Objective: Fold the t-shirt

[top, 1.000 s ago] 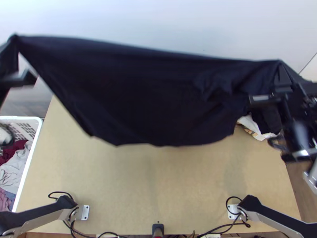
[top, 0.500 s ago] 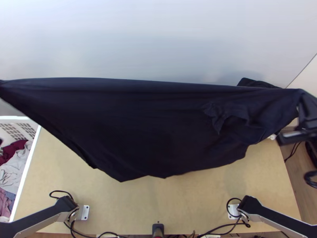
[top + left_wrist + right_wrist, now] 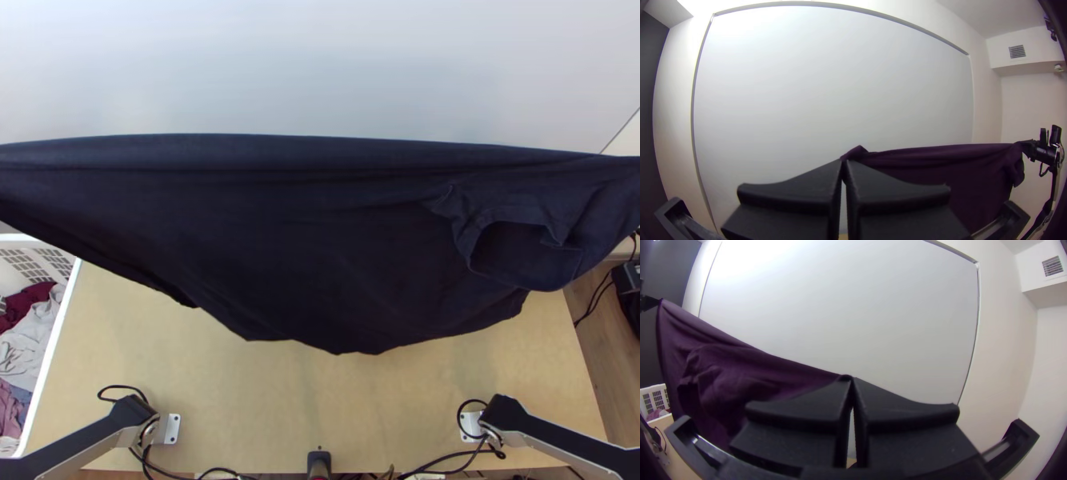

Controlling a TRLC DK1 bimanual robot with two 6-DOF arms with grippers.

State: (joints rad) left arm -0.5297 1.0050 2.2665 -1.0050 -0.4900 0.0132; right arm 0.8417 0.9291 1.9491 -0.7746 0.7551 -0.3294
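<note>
Near side: t-shirt's lower edge (image 3: pixel 336 348) hung over the table (image 3: pixel 240 400), closer to the near side than 1 s ago, still uneven. Mid: t-shirt (image 3: pixel 320 240) had spread wider; an opening (image 3: pixel 520 250) (neck or sleeve, can't tell) had gaped on R side where cloth was bunched. Far: top edge ran near-straight, taut btwn L gripper (image 3: pixel 843 162) & R gripper (image 3: pixel 849 378), each clamped on cloth at the tips, now farther apart. Meaning: prob stretch-out pre lay-down; folding prob not started, needed lowering flat first.
</note>
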